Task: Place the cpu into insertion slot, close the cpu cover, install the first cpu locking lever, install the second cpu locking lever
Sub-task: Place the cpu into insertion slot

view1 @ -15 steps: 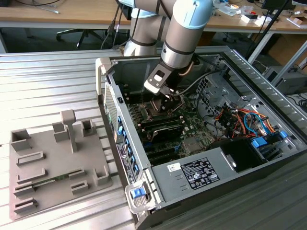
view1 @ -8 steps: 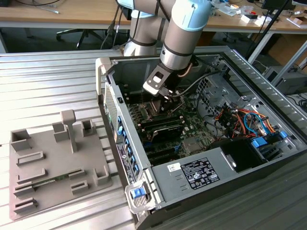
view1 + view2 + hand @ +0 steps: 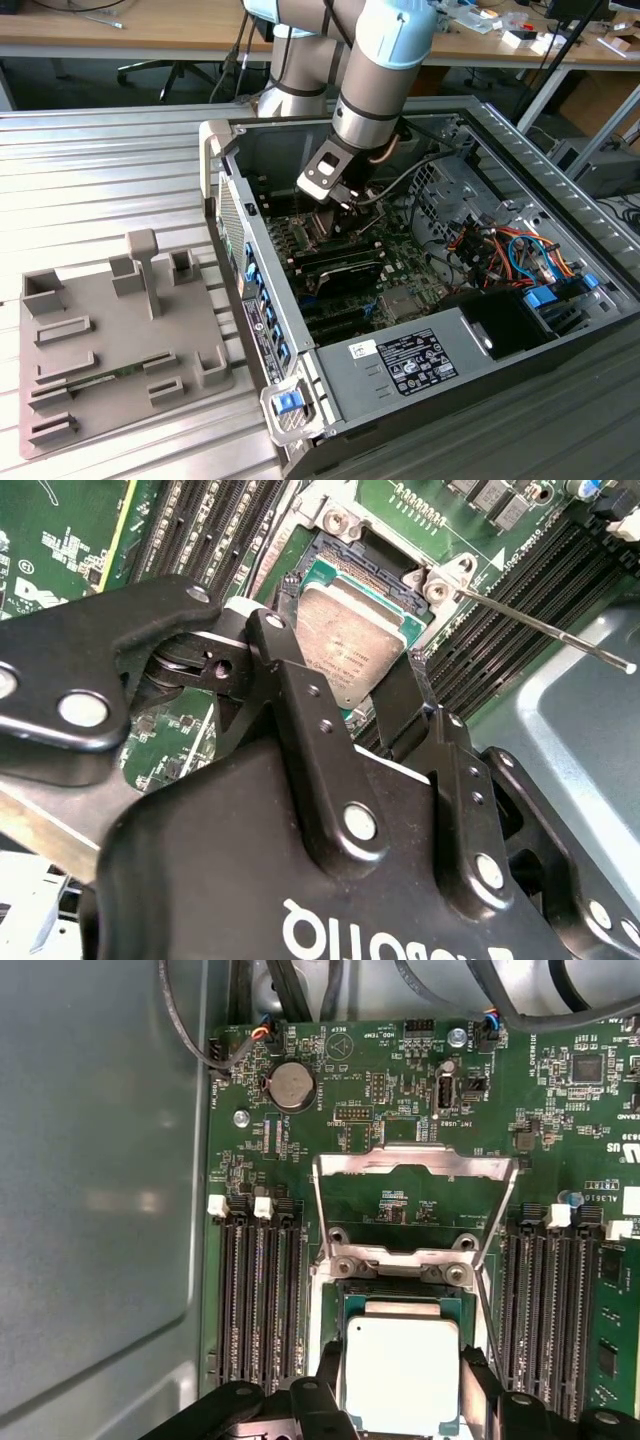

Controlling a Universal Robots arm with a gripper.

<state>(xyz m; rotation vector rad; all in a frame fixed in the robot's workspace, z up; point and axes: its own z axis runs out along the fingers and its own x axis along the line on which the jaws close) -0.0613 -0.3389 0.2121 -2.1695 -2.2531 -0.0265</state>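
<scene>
Now, hand (image 3: 350, 630) gripping faintly printed cpu (image 3: 345, 650) over insertion slot (image 3: 350, 558), cpu cover (image 3: 415, 1160) swung open

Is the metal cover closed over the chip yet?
No, the cpu cover stands open, swung back off the cpu.

We see the cpu (image 3: 400, 1375) in both wrist views: a small flat square with a silvery-grey metal top and a green edge, face up. It sits over the insertion slot (image 3: 400, 1287), and we can't tell whether it's fully seated. The gripper (image 3: 400, 1360) pinches it by two opposite edges. The slot is a dark square socket with a silvery rim, on the green board. The cpu cover (image 3: 415, 1160) is a thin silvery frame with a cut-out centre. It's swung open, hinged at the slot's edge and folded back away from the chip. In the second wrist view, one locking lever (image 3: 545, 630), a thin wire rod, angles out from the slot's corner, not hooked down.
</scene>
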